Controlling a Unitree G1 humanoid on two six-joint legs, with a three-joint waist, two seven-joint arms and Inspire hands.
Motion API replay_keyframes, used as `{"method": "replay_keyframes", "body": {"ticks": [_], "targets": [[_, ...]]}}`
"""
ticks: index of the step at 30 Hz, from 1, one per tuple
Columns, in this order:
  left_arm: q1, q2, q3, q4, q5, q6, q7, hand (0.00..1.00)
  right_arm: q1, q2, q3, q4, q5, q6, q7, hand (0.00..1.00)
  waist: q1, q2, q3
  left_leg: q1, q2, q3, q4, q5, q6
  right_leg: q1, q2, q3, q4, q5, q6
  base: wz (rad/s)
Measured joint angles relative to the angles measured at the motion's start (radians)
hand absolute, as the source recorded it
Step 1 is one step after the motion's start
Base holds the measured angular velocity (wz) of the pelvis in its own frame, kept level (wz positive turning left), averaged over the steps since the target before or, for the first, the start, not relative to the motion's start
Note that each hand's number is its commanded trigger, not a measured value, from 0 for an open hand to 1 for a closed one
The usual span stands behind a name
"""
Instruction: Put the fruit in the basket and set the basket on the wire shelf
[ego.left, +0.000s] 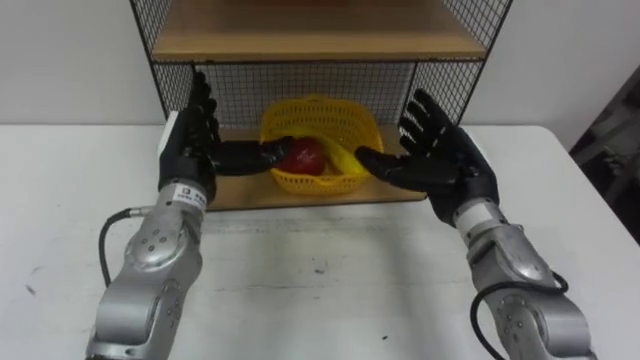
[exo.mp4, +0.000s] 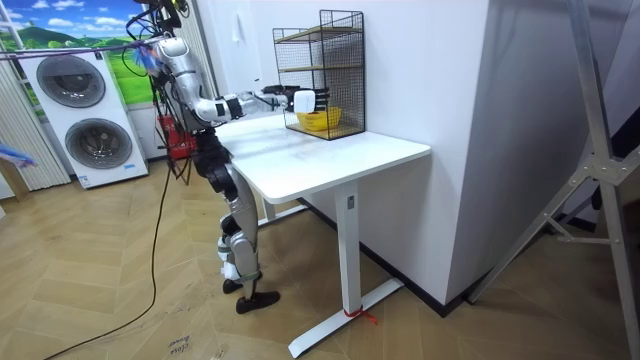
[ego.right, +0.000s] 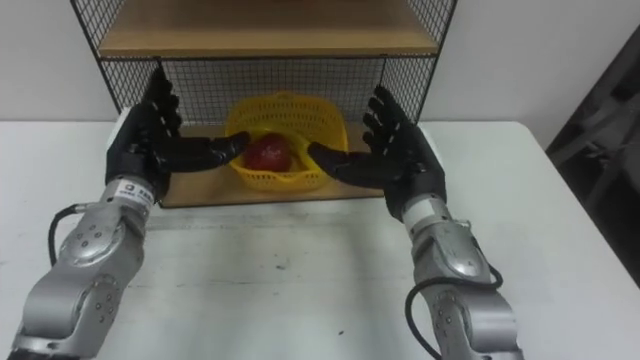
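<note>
With left robot hand (ego.left: 190, 140) and right robot hand (ego.left: 445, 160) spread open, thumbs at the yellow plastic mesh basket (ego.left: 318, 140), red apple (ego.left: 305, 157) inside, on the black wire shelf's (ego.left: 300, 40) lower board: part thumbs outward, then withdraw level without dragging it.

One basket (ego.left: 320, 112), two fruits (ego.left: 305, 156) (ego.left: 347, 161), one shelf (ego.left: 300, 42)

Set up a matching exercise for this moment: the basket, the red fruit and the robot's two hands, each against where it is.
Things:
1. yellow basket
2. red fruit
3. left hand
4. right hand

Places:
A. inside the basket
B. open, at the basket's right side
C. on the bottom board of the wire shelf
D. open, at the basket's left side

Pairs: 1-C, 2-A, 3-D, 4-B
</note>
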Motion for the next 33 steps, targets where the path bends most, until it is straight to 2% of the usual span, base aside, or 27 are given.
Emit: {"method": "replay_keyframes", "body": {"ticks": [4, 8, 12, 14, 16, 20, 22, 24, 25, 27, 31, 33], "targets": [[0.049, 0.021, 0.010, -0.043, -0.003, -0.011, -0.042, 0.00, 0.016, -0.006, -0.035, -0.084, -0.036, 0.000, -0.003, 0.00, -0.008, 0.002, -0.0003, 0.008, 0.000, 0.000, -0.003, 0.000, 0.000, 0.008, 0.000, 0.002, 0.000, 0.000, 0.000, 0.00], [0.119, 0.023, 0.034, -0.075, -0.006, -0.023, -0.097, 0.00, 0.053, -0.010, -0.053, -0.161, -0.081, -0.010, 0.008, 0.00, -0.011, 0.007, 0.0012, 0.013, 0.001, 0.004, -0.006, 0.001, -0.001, 0.011, 0.009, 0.016, -0.002, 0.000, 0.000, -0.03], [0.200, 0.029, 0.063, -0.099, -0.017, -0.043, -0.117, 0.00, 0.139, -0.018, -0.081, -0.192, -0.096, -0.038, 0.040, 0.00, -0.009, 0.010, 0.0025, 0.006, 0.001, 0.003, -0.007, 0.000, -0.001, 0.009, 0.009, 0.020, -0.002, 0.000, 0.000, 0.00], [0.240, 0.028, 0.077, -0.102, -0.041, -0.057, -0.134, 0.00, 0.184, -0.022, -0.085, -0.208, -0.095, -0.039, 0.047, 0.00, -0.007, 0.013, 0.0037, 0.001, 0.001, 0.003, -0.007, -0.003, -0.002, 0.003, 0.008, 0.021, -0.002, 0.000, 0.000, -0.02], [0.286, 0.027, 0.080, -0.111, -0.043, -0.065, -0.153, 0.00, 0.237, -0.022, -0.089, -0.256, -0.122, -0.039, 0.050, 0.00, -0.008, 0.020, -0.0001, -0.016, 0.001, 0.004, -0.007, -0.005, -0.005, -0.016, 0.009, 0.022, 0.000, 0.000, 0.000, -0.04], [0.336, 0.027, 0.081, -0.142, -0.046, -0.073, -0.202, 0.00, 0.289, -0.022, -0.112, -0.309, -0.135, -0.043, 0.064, 0.00, -0.008, 0.021, 0.0000, -0.027, 0.002, 0.005, -0.007, 0.001, -0.004, -0.032, 0.010, 0.025, 0.000, 0.001, -0.001, 0.00], [0.352, 0.027, 0.080, -0.157, -0.051, -0.101, -0.231, 0.00, 0.296, -0.025, -0.127, -0.314, -0.135, -0.066, 0.067, 0.00, -0.008, 0.021, 0.0004, -0.028, 0.002, 0.006, -0.008, 0.002, -0.004, -0.032, 0.010, 0.026, 0.000, 0.001, -0.001, 0.00], [0.362, 0.028, 0.080, -0.179, -0.055, -0.114, -0.234, 0.00, 0.308, -0.027, -0.127, -0.318, -0.130, -0.096, 0.067, 0.00, -0.008, 0.021, 0.0004, -0.028, 0.002, 0.006, -0.009, 0.001, -0.004, -0.030, 0.011, 0.024, -0.001, 0.001, -0.001, 0.00], [0.374, 0.027, 0.080, -0.205, -0.058, -0.126, -0.235, 0.00, 0.328, -0.028, -0.127, -0.323, -0.114, -0.120, 0.067, 0.00, -0.008, 0.020, -0.0001, -0.028, 0.002, 0.005, -0.009, 0.000, -0.005, -0.027, 0.011, 0.025, -0.004, 0.001, -0.001, 0.00], [0.387, 0.027, 0.082, -0.228, -0.085, -0.160, -0.235, 0.00, 0.364, -0.027, -0.127, -0.333, -0.104, -0.143, 0.066, 0.00, -0.007, 0.020, -0.0001, -0.027, 0.002, 0.004, -0.009, 0.000, -0.005, -0.022, 0.011, 0.024, -0.013, 0.003, -0.004, 0.02], [0.409, 0.023, 0.108, -0.241, -0.104, -0.225, -0.216, 0.00, 0.425, -0.027, -0.127, -0.333, -0.099, -0.175, 0.041, 0.00, -0.003, 0.019, 0.0009, -0.024, 0.003, 0.006, -0.013, 0.001, -0.005, -0.021, 0.011, 0.024, -0.012, 0.004, -0.004, -0.01], [0.415, 0.015, 0.120, -0.241, -0.103, -0.236, -0.193, 0.00, 0.435, -0.023, -0.127, -0.333, -0.105, -0.189, 0.018, 0.00, 0.000, 0.021, 0.0023, -0.025, 0.003, 0.007, -0.015, 0.000, -0.006, -0.025, 0.014, 0.026, -0.010, 0.004, -0.004, -0.05]]}}
